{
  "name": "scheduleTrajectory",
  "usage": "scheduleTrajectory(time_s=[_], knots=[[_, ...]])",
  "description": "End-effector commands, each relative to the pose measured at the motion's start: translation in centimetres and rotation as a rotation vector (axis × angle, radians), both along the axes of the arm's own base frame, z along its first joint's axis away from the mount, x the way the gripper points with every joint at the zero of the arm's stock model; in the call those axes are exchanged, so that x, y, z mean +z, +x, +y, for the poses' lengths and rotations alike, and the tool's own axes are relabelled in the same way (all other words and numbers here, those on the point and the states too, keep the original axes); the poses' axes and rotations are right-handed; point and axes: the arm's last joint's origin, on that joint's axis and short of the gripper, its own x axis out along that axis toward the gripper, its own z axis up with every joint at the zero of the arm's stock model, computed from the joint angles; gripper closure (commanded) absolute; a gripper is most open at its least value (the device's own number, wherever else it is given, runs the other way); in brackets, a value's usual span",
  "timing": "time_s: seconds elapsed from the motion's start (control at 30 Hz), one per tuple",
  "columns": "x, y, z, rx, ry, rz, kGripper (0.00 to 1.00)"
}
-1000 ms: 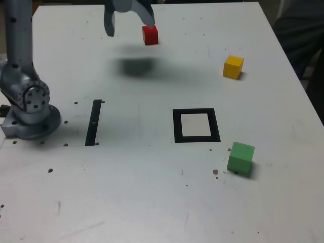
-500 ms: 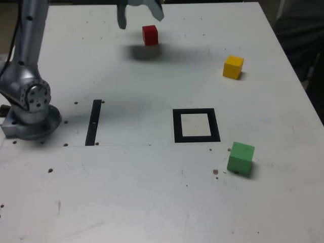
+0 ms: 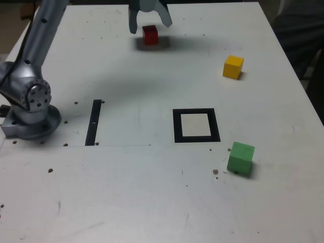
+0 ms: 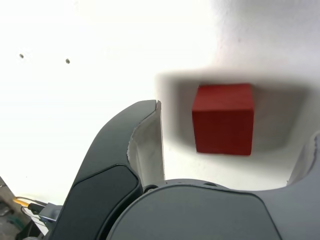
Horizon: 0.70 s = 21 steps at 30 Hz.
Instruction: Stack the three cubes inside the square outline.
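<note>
White table (image 3: 152, 202) — no legible writing | hand (image 3: 150, 20) spread, straddling red cube (image 3: 150, 34) — not touching

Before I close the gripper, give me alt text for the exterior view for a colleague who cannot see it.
An open gripper hangs over a red cube at the far edge of a white table, one finger on each side of it. A yellow cube and a green cube sit apart toward the exterior view's right, and the black square outline is empty.
</note>
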Motion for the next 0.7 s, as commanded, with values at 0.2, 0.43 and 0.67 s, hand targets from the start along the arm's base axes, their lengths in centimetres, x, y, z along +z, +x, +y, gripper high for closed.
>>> scheduleTrajectory(time_s=[0.2,0.43,0.67], knots=[[-1.4,0.8,0.9,-0.008,-0.052,-0.007,0.11],[-1.7,1.2,1.2,-0.004,-0.076,-0.027,0.2],[-2.3,1.5,1.7,0.006,-0.078,-0.02,0.4]])
